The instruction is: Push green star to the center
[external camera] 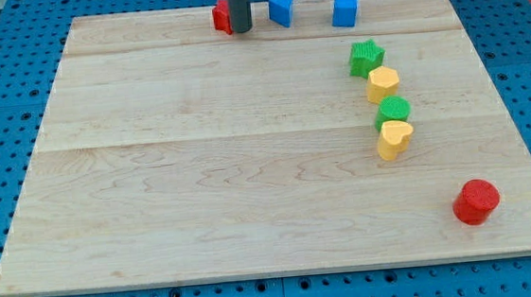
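- Blue pegboard surrounds the pale wooden worktop [201, 172], whose middle lies bare.
- No gripper exists on this rod, so nothing opens or clamps; my tip [240, 29] sits at the view's top, touching a red block [222, 16].
- Green star [366, 57] rests at upper right, just above a yellow block [383, 83], well apart from my tip.
- Judging by this, the push is not yet begun; the whole leftward, downward travel remains.

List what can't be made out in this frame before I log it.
- Red block: the rod covers its right part, so that side is unreadable in the camera view.
- My tip: whether it touches that red block can't be settled.
- Rod's upper part: cut off by the view's top edge.
- Green star: its contact with the yellow hexagon is unclear.
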### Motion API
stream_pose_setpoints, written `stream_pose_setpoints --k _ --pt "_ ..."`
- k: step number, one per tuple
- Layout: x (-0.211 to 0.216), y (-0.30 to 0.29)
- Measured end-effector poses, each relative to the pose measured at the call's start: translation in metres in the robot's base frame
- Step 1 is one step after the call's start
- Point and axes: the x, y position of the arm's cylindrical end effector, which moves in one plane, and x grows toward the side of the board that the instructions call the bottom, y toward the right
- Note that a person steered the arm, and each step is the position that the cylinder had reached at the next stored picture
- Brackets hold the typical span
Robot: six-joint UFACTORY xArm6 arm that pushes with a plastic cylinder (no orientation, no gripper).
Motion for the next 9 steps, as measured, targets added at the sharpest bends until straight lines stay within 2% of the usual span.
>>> stream_pose_setpoints --k 1,2,4,5,6,7,8,9 --pt "0.007 0.013" --pt "0.009 0.104" --pt "0.044 0.203" --pt "0.046 0.247" --pt "0.073 0.205" --pt "0.073 0.149" --pt "0.08 0.164" --pt "0.1 0.154"
